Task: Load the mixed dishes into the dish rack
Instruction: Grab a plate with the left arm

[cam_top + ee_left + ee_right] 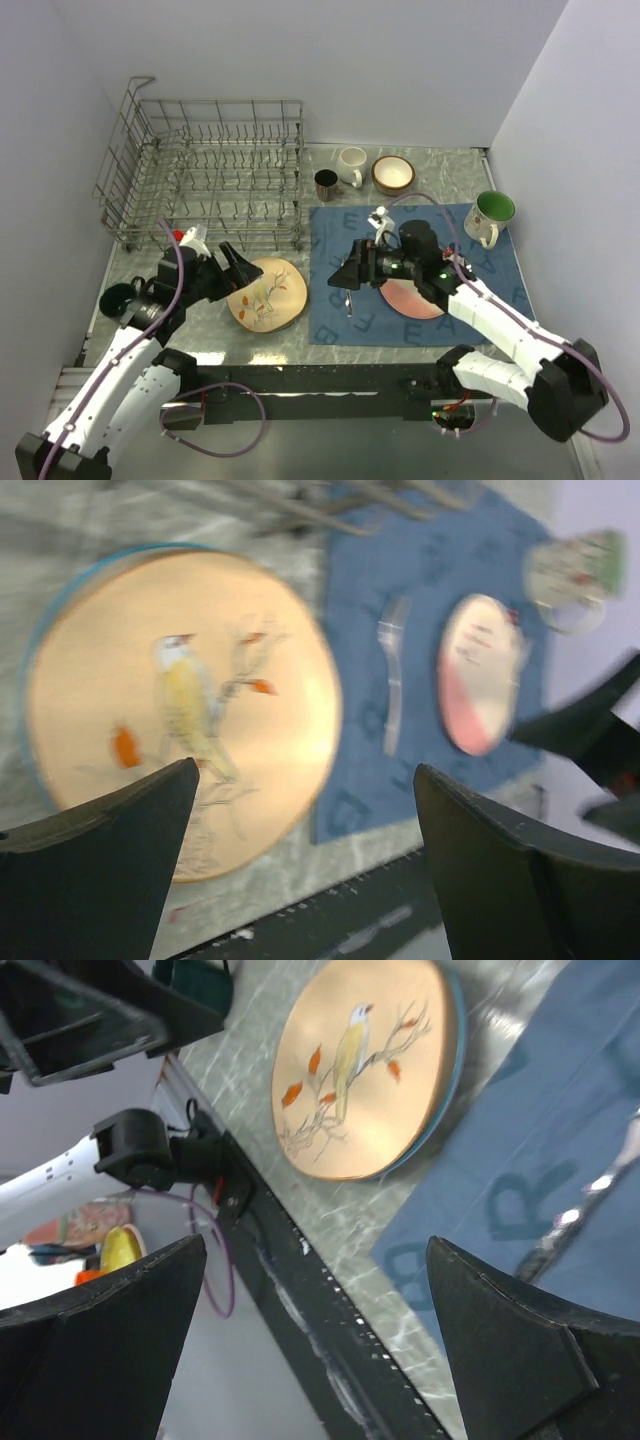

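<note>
Top external view, both arms over the table. My left pincer [241,268] is spread wide and holds nothing. It hangs above the 10 o'clock rim of the tan bird plate [268,295], which lies flat on the table just off the 9 o'clock edge of the blue placemat [330,335]. My right pincer [345,276], equally wide and holding nothing, hangs over that edge of the placemat above the fork [348,300]. The pink-and-cream plate [415,302] lies at its 3 o'clock.

The dish rack [118,165] stands at 11 o'clock from the tan plate, near it but apart, and no dish shows inside. The dark mug [326,184], white mug [351,163] and brown-rimmed bowl [393,174] stand at the placemat's 12 o'clock edge.

In the left wrist view the tan plate spreads ahead of my fingers [100,870], toward 11 o'clock.

The plate is round and has no long axis; the fork's runs roughly 12 to 6.

Judgement: my left arm is nearer both the plate and the rack, but the plate is my right arm's likely pick, taken at the rim.
</note>
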